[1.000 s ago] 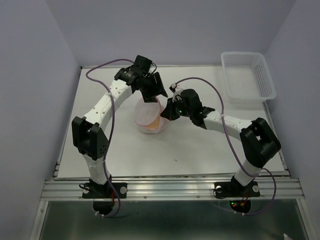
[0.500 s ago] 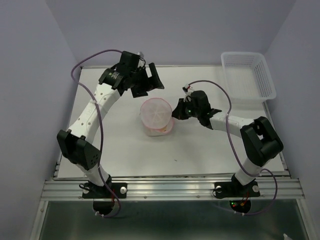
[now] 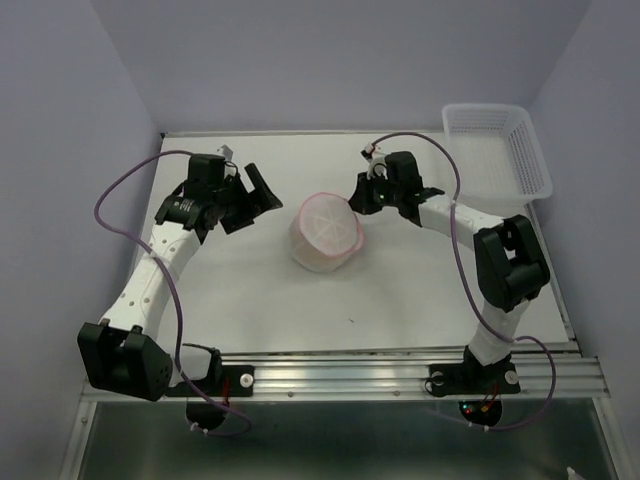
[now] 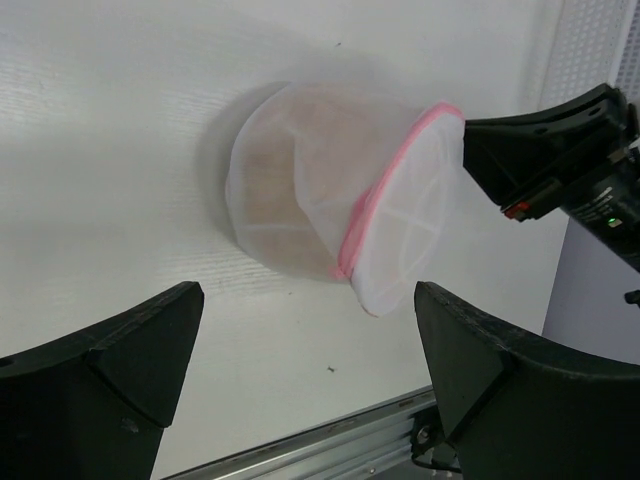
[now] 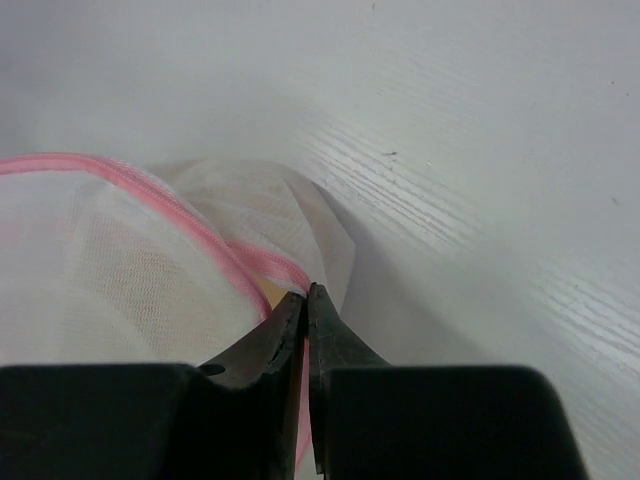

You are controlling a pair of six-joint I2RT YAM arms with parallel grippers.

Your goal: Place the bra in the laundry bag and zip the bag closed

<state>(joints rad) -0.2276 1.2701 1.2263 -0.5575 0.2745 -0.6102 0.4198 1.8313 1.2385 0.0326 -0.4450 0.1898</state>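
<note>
The laundry bag (image 3: 325, 232), a white mesh dome with a pink zipper rim, lies mid-table. The beige bra shows through its mesh in the left wrist view (image 4: 272, 190). My right gripper (image 3: 359, 201) is at the bag's far right edge. In the right wrist view its jaws (image 5: 306, 293) are pressed shut on the pink zipper (image 5: 160, 200) where the rim ends. My left gripper (image 3: 252, 197) is open and empty, left of the bag and clear of it. The left wrist view looks between its fingers (image 4: 130, 340) at the bag (image 4: 400, 215).
A white plastic lattice basket (image 3: 497, 152) stands at the back right corner. The metal rail (image 3: 340, 375) runs along the table's near edge. Purple cables loop off both arms.
My left gripper has let go, swung left and toward the front, away from the bag. My right gripper has moved toward the far right along the rim, and the bag has shifted right with it.
</note>
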